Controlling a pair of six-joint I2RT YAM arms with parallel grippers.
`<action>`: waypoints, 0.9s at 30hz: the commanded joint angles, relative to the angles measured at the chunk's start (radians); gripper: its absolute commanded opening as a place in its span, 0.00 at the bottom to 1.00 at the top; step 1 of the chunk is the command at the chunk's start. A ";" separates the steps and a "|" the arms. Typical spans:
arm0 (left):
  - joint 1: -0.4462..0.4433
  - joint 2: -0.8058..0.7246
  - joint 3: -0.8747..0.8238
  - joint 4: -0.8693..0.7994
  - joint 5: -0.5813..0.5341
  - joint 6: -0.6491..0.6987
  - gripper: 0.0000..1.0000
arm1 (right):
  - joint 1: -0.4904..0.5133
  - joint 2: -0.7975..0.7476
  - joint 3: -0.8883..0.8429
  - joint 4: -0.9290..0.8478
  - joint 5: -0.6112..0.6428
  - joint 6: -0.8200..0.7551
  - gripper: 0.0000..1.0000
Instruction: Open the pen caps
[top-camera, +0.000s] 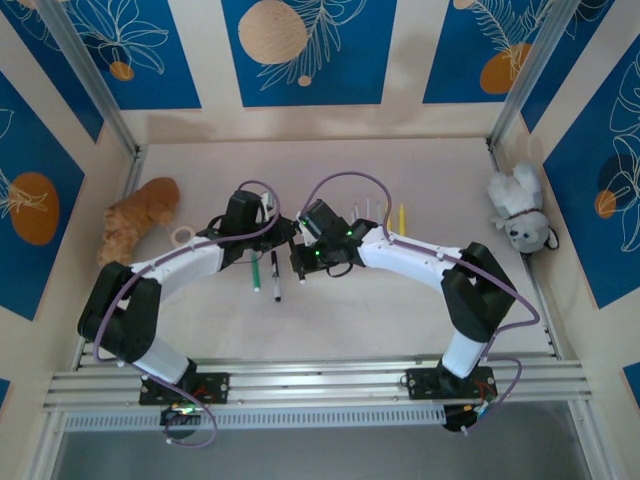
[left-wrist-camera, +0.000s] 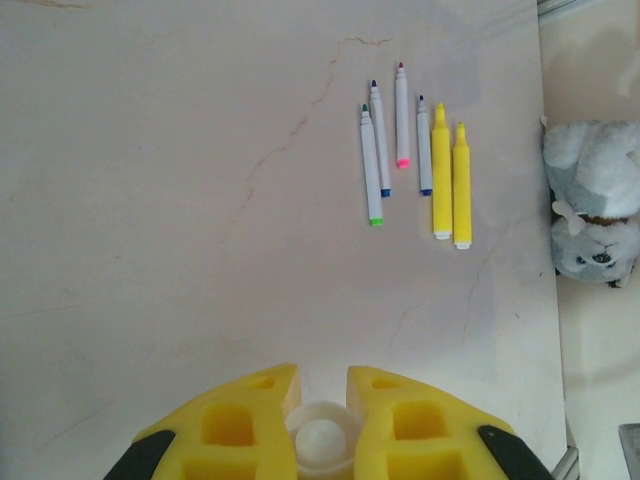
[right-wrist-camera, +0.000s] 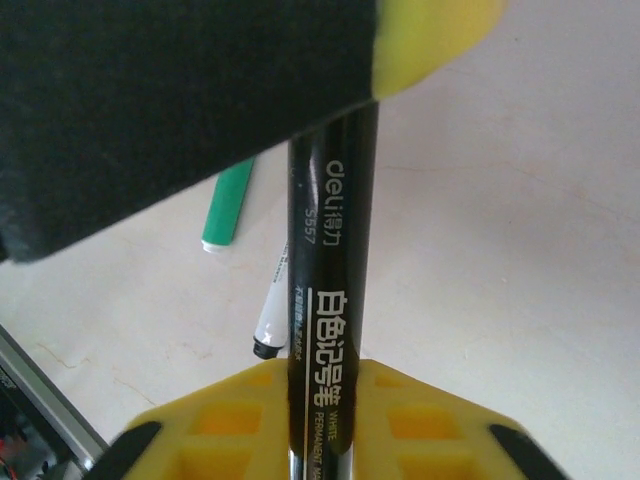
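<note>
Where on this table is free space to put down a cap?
Free: the near strip, between the two loose pens and the front rail; the far strip by the back wall. Crowded: the centre, around the held black pen, and the pen row to its right.

Black pen (right-wrist-camera: 333, 300), white lettering, held aloft, white cap (left-wrist-camera: 322, 445) on; green pen (right-wrist-camera: 228, 205), black-and-white pen (right-wrist-camera: 268, 325) flat below; four white pens (left-wrist-camera: 372, 165), tips bare, rowed beside two yellow pens (left-wrist-camera: 441, 175).
</note>
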 joint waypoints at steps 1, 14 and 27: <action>-0.014 -0.021 0.027 0.019 0.017 -0.019 0.00 | 0.007 0.030 0.013 0.023 -0.041 0.000 0.13; 0.029 -0.030 0.132 -0.147 -0.088 0.095 0.00 | 0.054 0.003 -0.035 -0.050 -0.098 0.011 0.00; 0.105 0.038 0.229 -0.194 -0.176 0.128 0.00 | 0.249 -0.216 -0.303 -0.015 -0.227 0.204 0.00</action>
